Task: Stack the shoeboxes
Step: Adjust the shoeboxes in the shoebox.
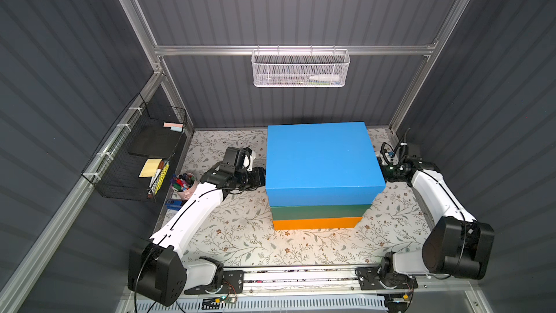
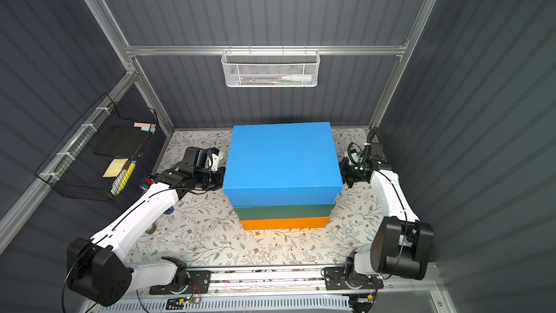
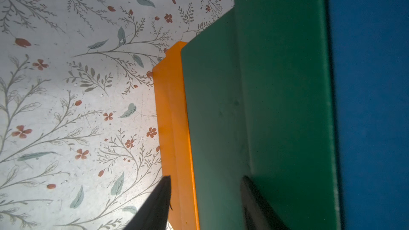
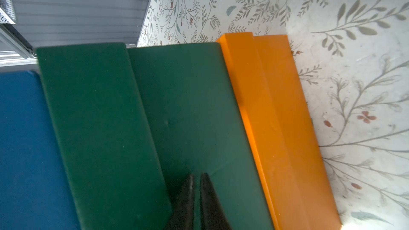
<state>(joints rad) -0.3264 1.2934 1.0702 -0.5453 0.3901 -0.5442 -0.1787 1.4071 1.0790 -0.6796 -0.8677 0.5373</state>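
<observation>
All three lidded shoeboxes are sitting in one pile towards the back of the floral-patterned table (image 1: 240, 236). The bright orange rectangular cardboard box (image 1: 316, 223) is lying at the bottom, the dark green cardboard box (image 1: 319, 211) is resting on it, and the blue cardboard box (image 1: 322, 158) is crowning the pile. The left pincer (image 3: 205, 177) is hovering at the pile's left flank, jaws apart, grasping nothing. The right pincer (image 4: 198, 174) is facing the opposite flank, all but clenched on empty air. To my eye the stacking is looking finished, with only backing the arms away remaining.
</observation>
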